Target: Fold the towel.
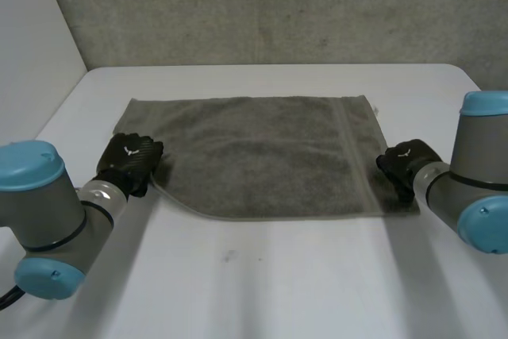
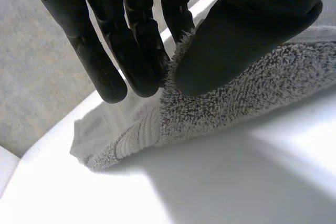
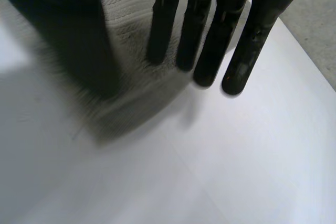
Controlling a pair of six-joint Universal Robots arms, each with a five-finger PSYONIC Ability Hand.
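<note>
Towel [image 1: 262, 156] spread mid-frame on the table [image 1: 262, 283] in the head view. Left hand [image 1: 129, 163], frame left, pinches the towel's near left corner between thumb and fingers; the corner is raised off the table. Right hand [image 1: 406, 166], frame right, is at the near right corner with fingers straight and thumb apart, grasping nothing.

Blurred towel [image 3: 127, 24] corner under right hand [image 3: 71, 40], grip unclear

1. We log the left arm [image 1: 49, 216] and right arm [image 1: 476, 156] as fat grey cylinders closed by round light-blue caps [image 1: 28, 163].
2. We find the left hand [image 1: 131, 162] and right hand [image 1: 406, 164] wholly black, each with a small white mark [image 1: 131, 151] on its back.
3. We note long, round-tipped fingers [image 2: 97, 66] and a broader thumb [image 2: 247, 35].
</note>
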